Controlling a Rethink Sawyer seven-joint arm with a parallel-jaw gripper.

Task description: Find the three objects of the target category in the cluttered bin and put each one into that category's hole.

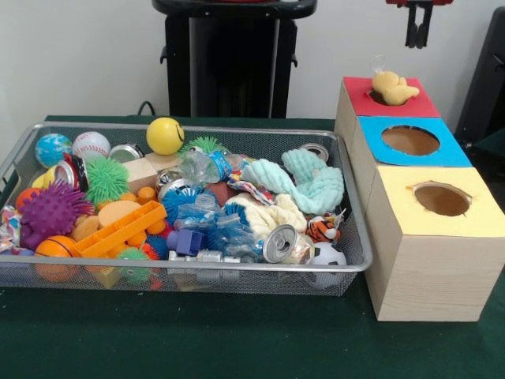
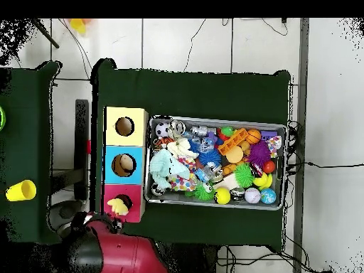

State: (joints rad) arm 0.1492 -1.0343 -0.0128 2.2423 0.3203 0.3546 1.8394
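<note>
Above the red-topped box, the gripper hangs with its fingers apart and empty. A pale yellow plush sits lodged in the hole, not dropped through, and probably wants a nudge down. Of the remaining targets, the striped tiger shows clearly, lying in the bin at the corner nearest the yellow-topped box, touching a can and a soccer ball. A straight descent onto the tiger, closing across its body, should keep those neighbours from being caught.
</note>
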